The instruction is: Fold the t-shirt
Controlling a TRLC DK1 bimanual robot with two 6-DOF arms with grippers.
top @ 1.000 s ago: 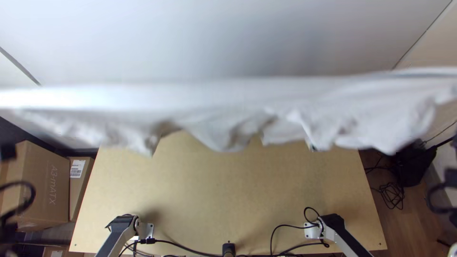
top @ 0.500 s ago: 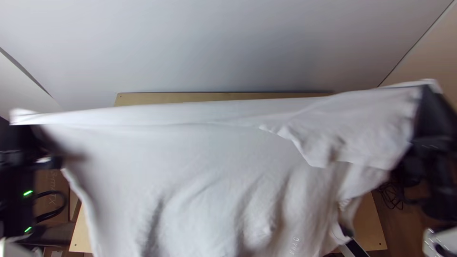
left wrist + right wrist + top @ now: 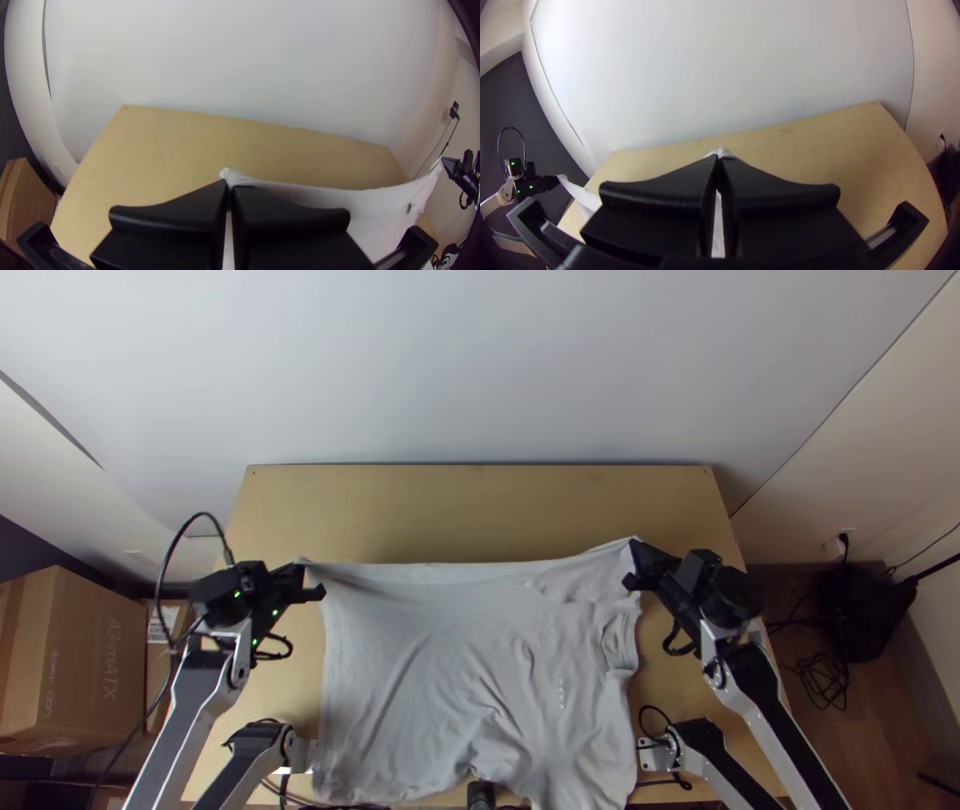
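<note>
A broad plain white wall (image 3: 480,370) rises behind the far edge of the light wooden table (image 3: 480,505). The white short-sleeved cloth t-shirt (image 3: 450,660) is spread in one wide, creased panel between the arms, from the middle of the table to its near edge, which it partly covers. Its far edge runs nearly straight across; folds bunch toward the near edge, and a sleeve opening shows toward the table's right edge. How far the cloth stands off the wood, I cannot tell.

Two silver-grey and black jointed arms reach in from the near left and near right corners. Past the table's left edge stands a large brown cardboard box (image 3: 85,670).

The left black wide-fingered gripper (image 3: 312,578), inside the left edge, is closed on the shirt's far left corner, a bit of cloth poking out past the tips. The right black wide-fingered gripper (image 3: 632,563), toward the right edge, is closed on the far right corner. Beyond the right edge, a tangled black cable (image 3: 825,680) lies on the floor.
</note>
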